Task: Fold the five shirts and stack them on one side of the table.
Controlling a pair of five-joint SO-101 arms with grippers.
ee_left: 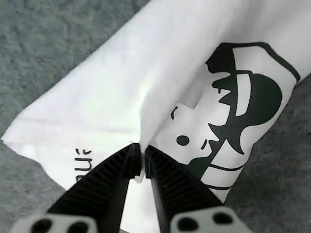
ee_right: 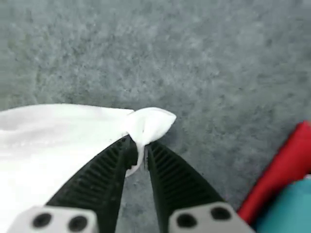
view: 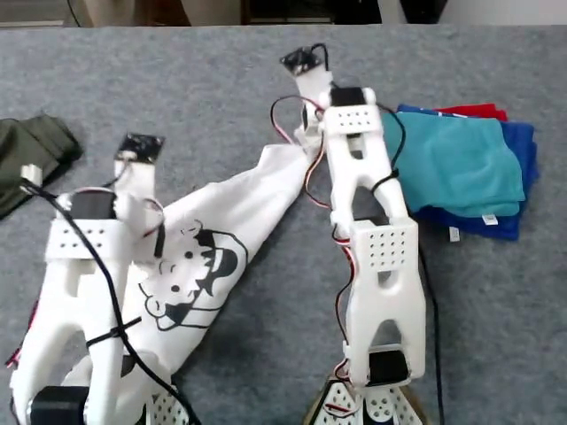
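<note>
A white shirt [view: 221, 230] with a black cartoon print lies stretched diagonally across the grey table, held at two ends. My left gripper [ee_left: 142, 162] is shut on a raised fold of the white shirt [ee_left: 160, 92] beside the print. My right gripper [ee_right: 138, 158] is shut on a bunched corner of the white shirt [ee_right: 58, 145], just above the cloth table. In the high view the right arm [view: 363, 177] holds the shirt's far tip near the table's middle, and the left arm [view: 97, 257] stands over its near end. Folded teal, blue and red shirts [view: 469, 164] are stacked at the right.
A dark green shirt [view: 31, 155] lies crumpled at the table's left edge. The stack's red edge [ee_right: 282, 170] shows close to the right gripper. Grey cloth table [view: 177, 80] runs open along the far side. Cables trail from both arms.
</note>
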